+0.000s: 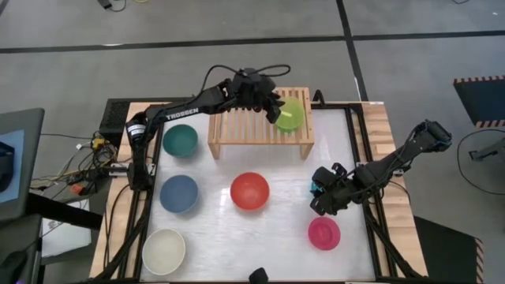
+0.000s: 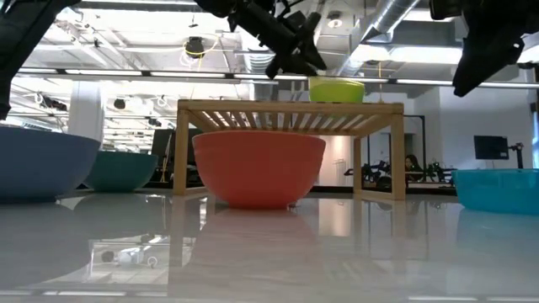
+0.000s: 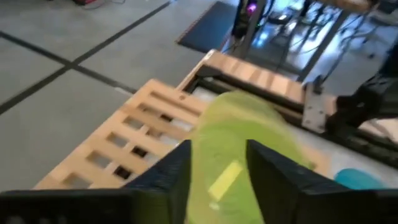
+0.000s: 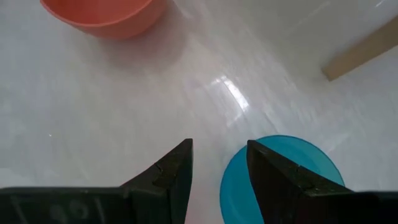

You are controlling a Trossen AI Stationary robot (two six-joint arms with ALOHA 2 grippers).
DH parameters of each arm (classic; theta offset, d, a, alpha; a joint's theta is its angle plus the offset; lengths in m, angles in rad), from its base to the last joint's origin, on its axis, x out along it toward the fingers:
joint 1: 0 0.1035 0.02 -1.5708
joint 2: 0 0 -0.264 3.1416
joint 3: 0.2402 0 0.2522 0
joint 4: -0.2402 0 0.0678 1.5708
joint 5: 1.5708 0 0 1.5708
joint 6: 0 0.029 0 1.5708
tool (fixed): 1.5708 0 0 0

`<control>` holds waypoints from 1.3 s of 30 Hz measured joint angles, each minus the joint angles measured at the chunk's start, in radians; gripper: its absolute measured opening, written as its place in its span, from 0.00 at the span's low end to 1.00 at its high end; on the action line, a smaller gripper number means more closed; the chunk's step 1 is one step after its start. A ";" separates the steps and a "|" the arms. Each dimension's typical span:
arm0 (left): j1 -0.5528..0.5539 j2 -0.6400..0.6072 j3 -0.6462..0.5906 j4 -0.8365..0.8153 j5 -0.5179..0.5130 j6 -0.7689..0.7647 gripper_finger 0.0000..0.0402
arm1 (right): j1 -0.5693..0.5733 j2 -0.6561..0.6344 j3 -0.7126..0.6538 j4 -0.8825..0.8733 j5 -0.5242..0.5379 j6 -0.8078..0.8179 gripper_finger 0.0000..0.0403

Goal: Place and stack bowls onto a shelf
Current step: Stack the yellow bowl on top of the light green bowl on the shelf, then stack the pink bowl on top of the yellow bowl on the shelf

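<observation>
Your left gripper [image 1: 278,109] is over the shelf's [image 1: 237,126] right end, fingers set narrow around the lime bowl [image 1: 289,115]; the wrist view puts the near rim between them, but whether they actually pinch it you can't tell. In the low view that bowl sits on the slatted top at the right end, upright.

Your right gripper [image 1: 319,193] is in front of the shelf and off its right end, over the table [image 1: 213,237]. Its fingers are apart, nothing between them; the cyan bowl [image 4: 283,180] lies just beside one fingertip, its rim partly under it.

The other bowls, placed from the shelf:
- green bowl [image 1: 180,140]: just off the left end.
- red bowl [image 1: 249,190]: straight in front, near the middle.
- blue bowl [image 1: 179,193]: in front and left, past the green one.
- pink bowl [image 1: 323,233]: in front and right, beyond the right gripper.
- white bowl [image 1: 164,252]: farthest out, front-left corner of the table.

All five stand on the table, apart from each other.
</observation>
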 joint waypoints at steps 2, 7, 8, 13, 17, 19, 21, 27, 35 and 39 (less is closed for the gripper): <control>0.000 -0.003 -0.001 -0.016 -0.032 0.016 0.42 | 0.000 -0.002 0.000 -0.003 -0.015 0.005 0.44; 0.010 -0.010 -0.001 -0.033 -0.082 0.013 0.46 | 0.000 -0.002 0.034 -0.058 -0.031 0.025 0.44; 0.011 -0.006 -0.001 -0.049 -0.080 0.002 0.46 | 0.000 -0.002 0.036 -0.059 -0.031 0.026 0.44; 0.023 -0.002 -0.001 -0.110 -0.084 -0.030 0.45 | 0.000 -0.002 0.041 -0.058 -0.030 0.030 0.44; 0.025 -0.002 -0.001 -0.129 -0.086 -0.028 0.45 | 0.000 -0.002 0.041 -0.056 -0.023 0.030 0.44; 0.022 -0.003 -0.001 -0.111 -0.081 -0.010 0.45 | 0.000 -0.002 0.041 -0.054 -0.018 0.029 0.44; 0.014 -0.009 -0.001 -0.085 -0.081 0.010 0.45 | -0.006 -0.002 0.043 -0.056 0.014 0.015 0.44; -0.020 -0.032 -0.001 -0.075 -0.068 0.096 0.45 | -0.042 -0.002 0.087 -0.059 0.112 -0.039 0.44; -0.172 -0.061 -0.001 -0.236 -0.049 0.205 0.45 | -0.052 0.010 0.049 -0.201 -0.053 0.048 0.42; -0.309 -0.061 -0.060 -0.209 -0.049 0.235 0.45 | 0.004 0.016 -0.006 -0.156 -0.169 0.130 0.42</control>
